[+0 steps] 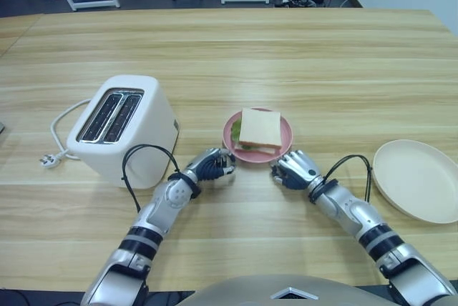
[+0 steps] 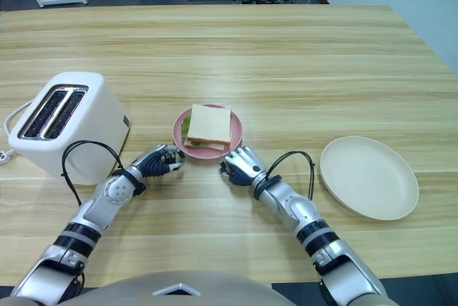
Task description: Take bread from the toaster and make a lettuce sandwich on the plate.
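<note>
A white toaster [image 1: 123, 131] stands at the left of the table with both slots empty. On the small pink plate [image 1: 283, 128] lies a sandwich [image 1: 259, 128]: white bread on top, green lettuce showing at its left edge, bread beneath. My left hand [image 1: 213, 164] moves low over the table just left of the plate's near rim, fingers curled, holding nothing. Just right of that rim my right hand [image 1: 292, 170] moves with its fingers curled too, holding nothing. Neither hand touches the sandwich.
A larger cream plate [image 1: 418, 179] sits bare at the right, close to my right forearm. The toaster's white cord and plug [image 1: 50, 159] trail off to the left. A chair and rack legs stand beyond the table's far edge.
</note>
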Robot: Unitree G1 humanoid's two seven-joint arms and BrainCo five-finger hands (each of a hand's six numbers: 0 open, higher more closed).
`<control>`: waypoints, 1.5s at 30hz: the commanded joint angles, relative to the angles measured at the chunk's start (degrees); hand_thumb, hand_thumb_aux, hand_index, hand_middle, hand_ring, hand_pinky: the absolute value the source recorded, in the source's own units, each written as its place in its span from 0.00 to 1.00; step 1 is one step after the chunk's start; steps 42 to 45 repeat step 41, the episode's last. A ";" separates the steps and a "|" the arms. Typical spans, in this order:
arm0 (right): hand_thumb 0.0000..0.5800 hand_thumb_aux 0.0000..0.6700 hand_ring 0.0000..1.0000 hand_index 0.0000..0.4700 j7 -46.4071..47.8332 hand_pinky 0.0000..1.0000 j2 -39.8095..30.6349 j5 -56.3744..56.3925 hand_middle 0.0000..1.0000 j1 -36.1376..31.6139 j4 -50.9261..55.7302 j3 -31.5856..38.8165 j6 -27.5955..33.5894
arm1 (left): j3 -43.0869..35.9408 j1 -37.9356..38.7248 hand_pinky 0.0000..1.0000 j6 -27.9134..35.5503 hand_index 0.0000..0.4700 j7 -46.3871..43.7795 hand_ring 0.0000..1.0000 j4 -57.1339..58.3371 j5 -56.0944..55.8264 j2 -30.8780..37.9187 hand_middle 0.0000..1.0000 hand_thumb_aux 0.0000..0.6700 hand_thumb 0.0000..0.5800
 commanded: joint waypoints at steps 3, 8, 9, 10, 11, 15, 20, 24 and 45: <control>0.00 0.00 0.00 0.00 -3.98 0.00 -2.77 -0.19 0.00 3.36 -1.73 -0.46 1.22 | 0.67 2.23 0.00 -0.39 0.00 10.25 0.00 5.61 3.33 -0.17 0.00 0.00 0.00; 0.00 0.00 0.00 0.00 -7.13 0.00 -6.70 3.79 0.00 11.49 -13.80 -6.76 1.16 | 4.81 6.10 0.00 -4.04 0.00 21.85 0.00 -0.89 4.51 0.45 0.00 0.00 0.00; 0.00 0.00 0.00 0.00 -7.66 0.00 -7.03 5.44 0.00 13.09 -16.41 -8.58 0.72 | 5.71 6.92 0.00 -5.32 0.00 23.81 0.00 -2.20 4.25 0.19 0.00 0.00 0.00; 0.00 0.00 0.00 0.00 -8.16 0.00 -7.09 7.61 0.00 14.69 -19.20 -10.58 0.11 | 6.57 7.72 0.00 -7.04 0.00 25.35 0.00 -3.49 3.41 -0.37 0.00 0.00 0.00; 0.00 0.00 0.00 0.00 -8.48 0.00 -6.81 9.83 0.00 15.94 -21.49 -12.36 -0.53 | 7.18 8.28 0.00 -8.77 0.00 26.53 0.00 -4.43 2.58 -1.08 0.00 0.00 0.00; 0.00 0.00 0.00 0.00 -8.12 0.00 -2.46 20.43 0.00 17.34 -23.62 -16.68 -4.08 | 9.11 8.48 0.00 -14.99 0.00 26.25 0.00 -4.94 -6.25 -7.02 0.00 0.00 0.00; 0.00 0.00 0.00 0.00 -2.77 0.00 5.24 35.08 0.00 16.46 -20.54 -19.15 -6.01 | 11.52 6.94 0.00 -18.10 0.00 20.71 0.00 -2.36 -18.73 -13.82 0.00 0.00 0.00; 0.00 0.00 0.00 0.00 2.77 0.00 10.25 45.55 0.00 16.14 -19.93 -21.79 -4.15 | 13.53 5.80 0.00 -18.31 0.00 18.42 0.00 0.03 -21.83 -15.97 0.00 0.00 0.00; 0.00 0.00 0.00 0.00 13.30 0.00 15.60 52.60 0.00 16.81 -21.80 -26.76 1.32 | 17.81 5.30 0.00 -16.58 0.00 9.78 0.00 -0.99 -28.41 -18.95 0.00 0.00 0.00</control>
